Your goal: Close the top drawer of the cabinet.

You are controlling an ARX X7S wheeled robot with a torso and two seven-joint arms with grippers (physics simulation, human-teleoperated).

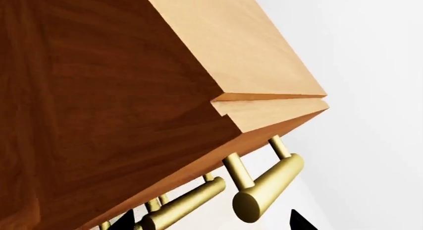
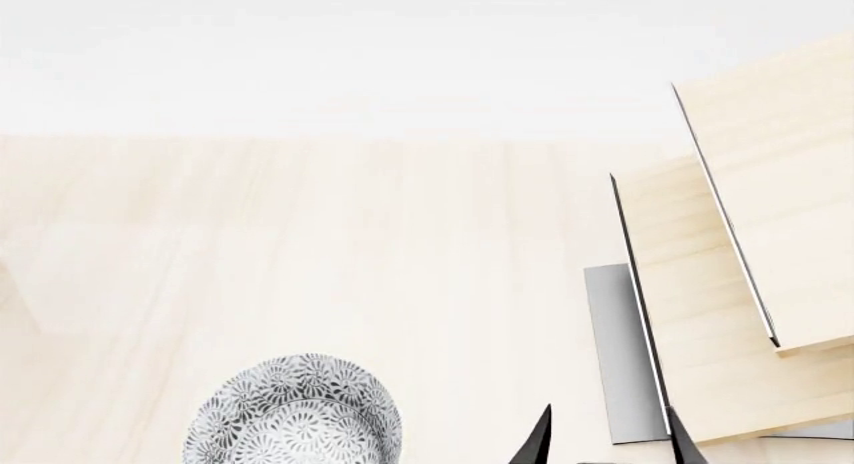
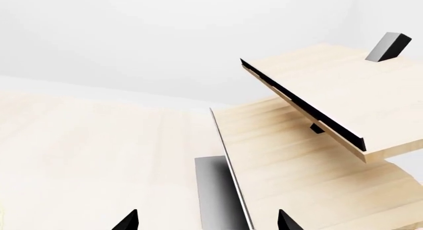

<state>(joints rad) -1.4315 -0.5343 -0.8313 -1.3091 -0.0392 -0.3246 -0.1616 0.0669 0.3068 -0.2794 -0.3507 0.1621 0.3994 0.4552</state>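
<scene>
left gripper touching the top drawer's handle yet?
Apart. In the left wrist view, the left gripper shows only two dark fingertips at the frame edge, with white background between them and the brass handle of the top drawer.

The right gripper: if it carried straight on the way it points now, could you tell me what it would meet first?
Probably the pale tiered shelf: its lower tier's edge and grey base lie between the open right gripper fingertips. Depth is unclear.
</scene>
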